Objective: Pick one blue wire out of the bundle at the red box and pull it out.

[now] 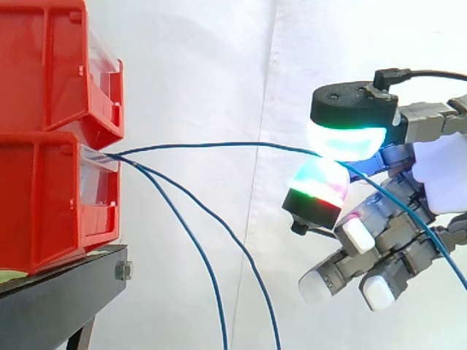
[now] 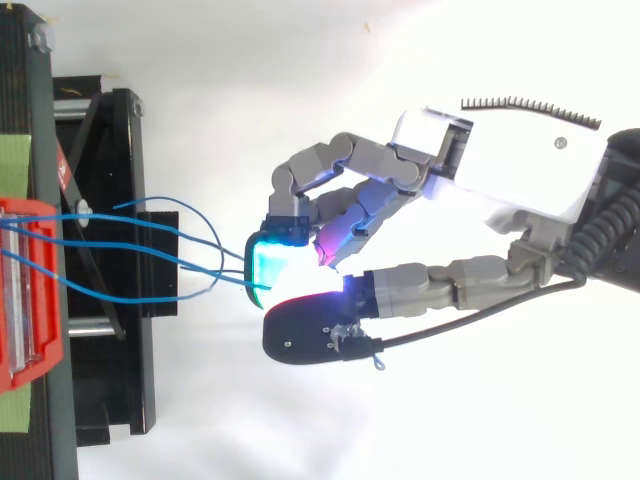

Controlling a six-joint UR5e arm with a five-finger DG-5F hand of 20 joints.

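Backdrop: White curtain [image 1: 219,65] behind everything; the work stands at the left, and the arm reaches in from the right.

Hand: the hand [image 2: 500,165] is closed in a narrow pinch. Two glowing fingertips [image 1: 343,138] press together, a cyan one above and a red-and-green one below. The other fingers curl underneath and hold nothing.

Held thing: one blue wire [image 1: 219,144] is caught between those two pads. It runs almost level and fairly straight to the left, and its free length trails down to the right past the hand.

Bundle: the other blue wires [image 1: 197,248] leave the same opening and hang loosely downward, apart from the hand.

Source: the red box [image 1: 44,197] is at the far left, and the wires come out at its clear front. A second red bin [image 1: 44,65] sits stacked on top of it.

Support: a black stand [image 1: 66,284] is under the boxes.

Progress: one wire looks chosen and gripped, separate from the rest. Its left end is not yet out of the box, so the pull itself seems left to finish.

Risk: the wire may slip through the pads.
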